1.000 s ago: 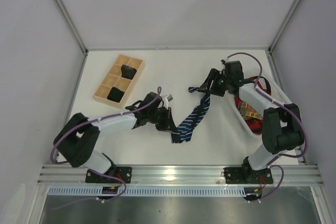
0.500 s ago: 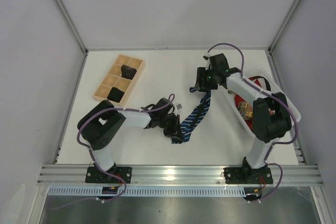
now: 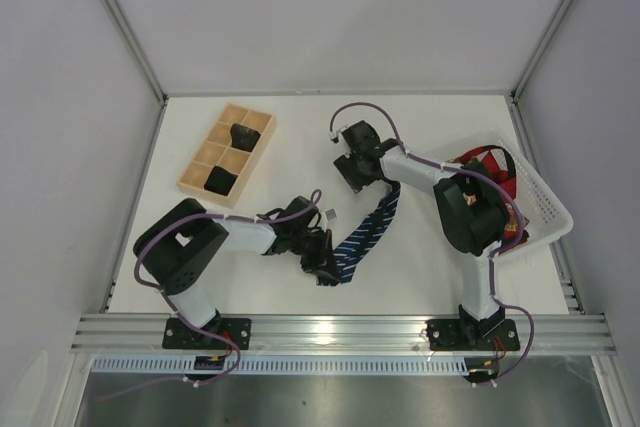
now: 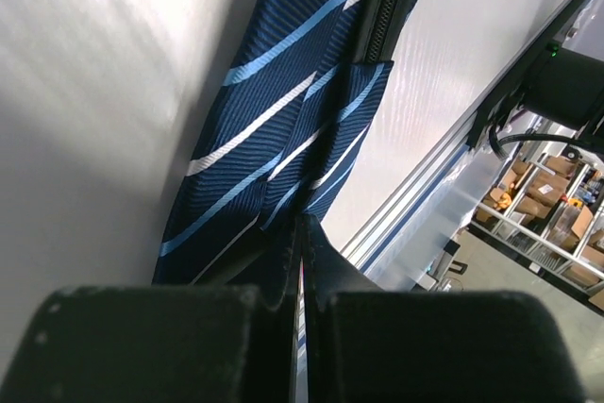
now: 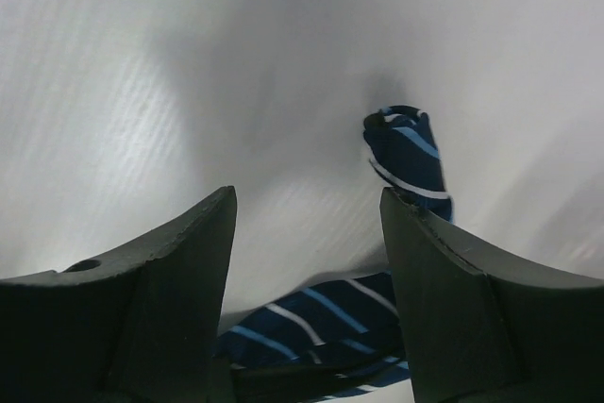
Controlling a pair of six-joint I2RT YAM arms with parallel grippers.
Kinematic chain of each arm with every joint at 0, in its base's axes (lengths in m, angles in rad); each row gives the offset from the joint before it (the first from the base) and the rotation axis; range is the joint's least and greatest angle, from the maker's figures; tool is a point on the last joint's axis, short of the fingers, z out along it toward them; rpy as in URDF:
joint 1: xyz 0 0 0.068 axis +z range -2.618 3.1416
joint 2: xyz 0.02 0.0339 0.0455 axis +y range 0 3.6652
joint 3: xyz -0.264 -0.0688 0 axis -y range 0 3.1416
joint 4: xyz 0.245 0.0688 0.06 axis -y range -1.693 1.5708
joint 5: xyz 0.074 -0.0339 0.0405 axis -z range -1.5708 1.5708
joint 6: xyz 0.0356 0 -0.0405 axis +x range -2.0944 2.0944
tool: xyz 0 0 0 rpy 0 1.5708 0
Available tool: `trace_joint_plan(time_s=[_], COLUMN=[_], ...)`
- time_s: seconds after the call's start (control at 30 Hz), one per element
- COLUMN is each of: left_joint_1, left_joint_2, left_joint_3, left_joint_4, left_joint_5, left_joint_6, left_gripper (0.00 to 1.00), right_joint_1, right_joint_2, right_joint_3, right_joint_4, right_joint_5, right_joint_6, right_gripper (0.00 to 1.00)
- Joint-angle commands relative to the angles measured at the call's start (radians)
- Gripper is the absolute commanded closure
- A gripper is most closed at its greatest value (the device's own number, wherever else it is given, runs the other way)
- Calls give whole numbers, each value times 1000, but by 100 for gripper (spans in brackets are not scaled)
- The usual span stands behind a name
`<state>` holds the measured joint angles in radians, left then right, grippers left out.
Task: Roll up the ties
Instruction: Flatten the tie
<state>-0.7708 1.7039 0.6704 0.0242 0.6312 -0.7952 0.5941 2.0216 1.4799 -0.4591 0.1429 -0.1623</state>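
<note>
Navy tie (image 3: 367, 228): lies diagonally at frame centre, laid out straight, I judge, for rolling.
Left gripper (image 3: 322, 259): fingers clamped on its lower end, anchoring it.
Right gripper (image 3: 352, 171): fingers spread over its upper end, holding nothing.

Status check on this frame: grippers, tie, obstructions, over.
Left gripper shut on navy tie, wide end. Right gripper open at narrow end. Tie unrolled, stretched between them. Rolled bundles in tray, basket at right, neither obstructing.

One navy tie (image 3: 365, 235), two rolled ties (image 3: 243, 134), one wooden tray (image 3: 205, 155), one basket (image 3: 546, 201), two arms (image 3: 236, 237)
</note>
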Motion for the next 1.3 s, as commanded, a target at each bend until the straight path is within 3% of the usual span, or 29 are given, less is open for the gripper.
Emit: trace_joint_plan(time_s=[0.0, 0.2, 0.57, 0.73, 0.77, 0.87, 1.03, 1.27], left_joint_1=[8, 24, 36, 68, 83, 123, 200, 220], left_joint_2=[-33, -47, -84, -115, -122, -141, -222, -388], left_joint_3=[-49, -95, -121, -172, -193, -238, -293, -279], left_joint_4=[-75, -49, -63, -55, -53, -52, -107, -263], left_joint_5=[-74, -70, -64, -57, -56, -47, -50, -134], left_joint_6=[31, 21, 21, 21, 19, 14, 10, 47], left_gripper=[100, 100, 100, 100, 100, 100, 100, 99], right_joint_1=[12, 26, -36, -40, -39, -34, -94, -309], right_joint_2=[-15, -95, 57, 98, 94, 51, -69, -110], right_joint_3=[20, -47, 36, 100, 100, 102, 37, -116], right_joint_4=[20, 63, 66, 28, 36, 65, 235, 497], right_joint_5=[145, 221, 189, 156, 144, 72, -132, -439], right_joint_6=[-80, -143, -62, -3, 9, 73, 277, 628], right_gripper=[32, 29, 32, 54, 72, 99, 100, 90])
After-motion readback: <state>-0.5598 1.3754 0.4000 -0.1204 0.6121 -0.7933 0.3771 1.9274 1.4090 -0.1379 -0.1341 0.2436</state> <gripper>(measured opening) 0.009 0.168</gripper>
